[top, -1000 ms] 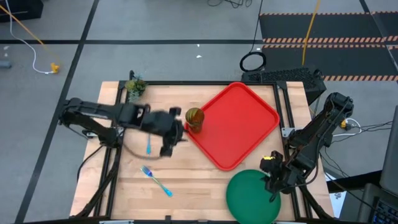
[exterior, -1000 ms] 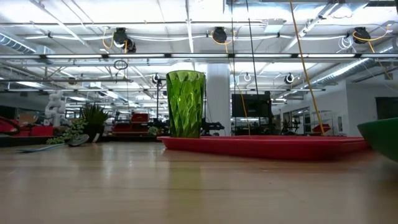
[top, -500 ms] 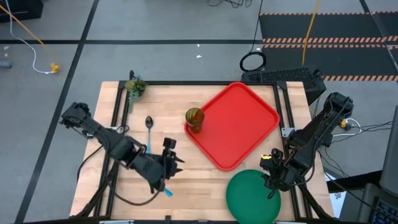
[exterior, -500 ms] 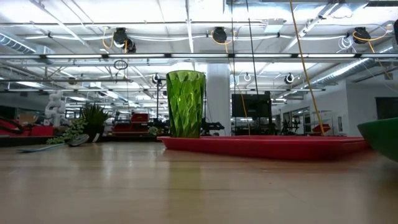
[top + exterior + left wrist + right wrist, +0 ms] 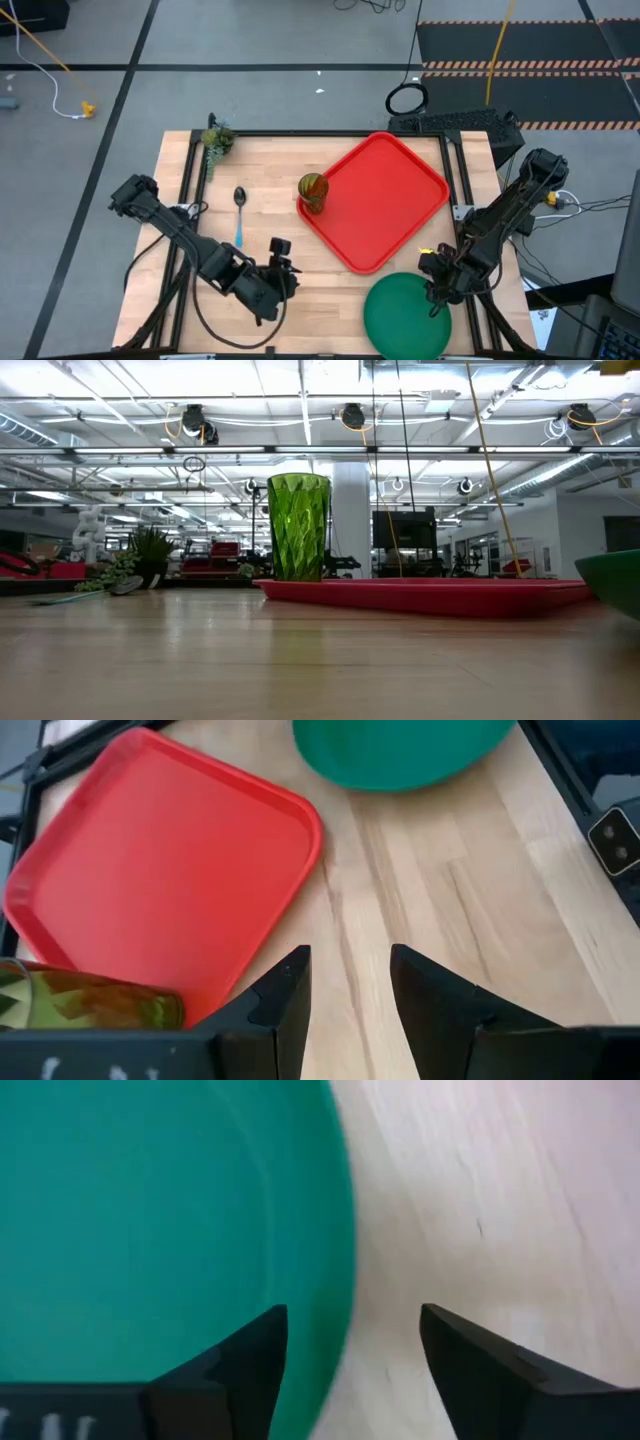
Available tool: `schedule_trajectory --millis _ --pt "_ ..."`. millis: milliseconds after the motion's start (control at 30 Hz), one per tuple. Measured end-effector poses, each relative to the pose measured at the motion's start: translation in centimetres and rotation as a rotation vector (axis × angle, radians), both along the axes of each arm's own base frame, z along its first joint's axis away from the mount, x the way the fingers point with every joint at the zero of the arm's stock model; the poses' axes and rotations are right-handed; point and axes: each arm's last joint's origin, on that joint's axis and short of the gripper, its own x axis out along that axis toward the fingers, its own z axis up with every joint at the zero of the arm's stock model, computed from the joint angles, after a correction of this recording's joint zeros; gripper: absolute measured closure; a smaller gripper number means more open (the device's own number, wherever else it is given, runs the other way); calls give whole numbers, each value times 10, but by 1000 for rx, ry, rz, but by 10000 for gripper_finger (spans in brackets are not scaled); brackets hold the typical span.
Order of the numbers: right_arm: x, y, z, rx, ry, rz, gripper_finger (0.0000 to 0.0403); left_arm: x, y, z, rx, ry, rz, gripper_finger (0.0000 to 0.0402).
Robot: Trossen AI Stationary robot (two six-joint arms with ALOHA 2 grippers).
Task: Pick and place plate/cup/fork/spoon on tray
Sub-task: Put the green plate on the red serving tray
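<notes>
The red tray (image 5: 385,200) lies at the table's middle right. The olive-green cup (image 5: 313,192) stands upright on the tray by its left edge; it also shows in the low view (image 5: 298,525). The spoon (image 5: 239,210) lies flat left of the cup. The dark-green plate (image 5: 405,315) lies at the near edge, right of centre. My left gripper (image 5: 288,278) is open and empty over the wood near the front, pointing toward the tray (image 5: 170,860). My right gripper (image 5: 440,288) is open above the plate's right rim (image 5: 340,1280), one finger on each side. The fork is hidden under my left arm.
A small potted plant (image 5: 216,140) stands at the table's far left corner. Bare wood (image 5: 450,890) lies between the tray, the plate and my left gripper. The black frame rails (image 5: 455,175) run along the table's edges.
My left gripper has gone from beside the cup toward the table's near edge, uncovering the spoon and now covering the fork; it has then crept a little toward the right. The cup, tray and plate have stayed in place.
</notes>
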Motion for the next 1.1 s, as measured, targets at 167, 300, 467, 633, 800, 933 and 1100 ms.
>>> schedule_trajectory --millis 167,300,467,633,800,933,1100 --pt "-1 -1 -2 15 24 -22 244 0 -8 -6 -2 -7 26 259" --pt "0 0 -2 31 17 -31 293 0 -18 -10 -9 -30 25 259" --pt "-1 1 -2 71 49 -107 359 -2 -28 -24 -6 -39 28 259" --pt "1 4 1 117 21 -116 396 -1 -28 -40 -21 -76 35 259" --pt "3 6 12 174 -12 -140 395 -2 -24 -55 6 -93 80 259" --pt "6 11 27 220 -44 -121 401 -3 -22 -62 12 -93 90 259" --pt "12 16 51 227 -94 -109 401 -5 -21 -66 9 -84 99 259"
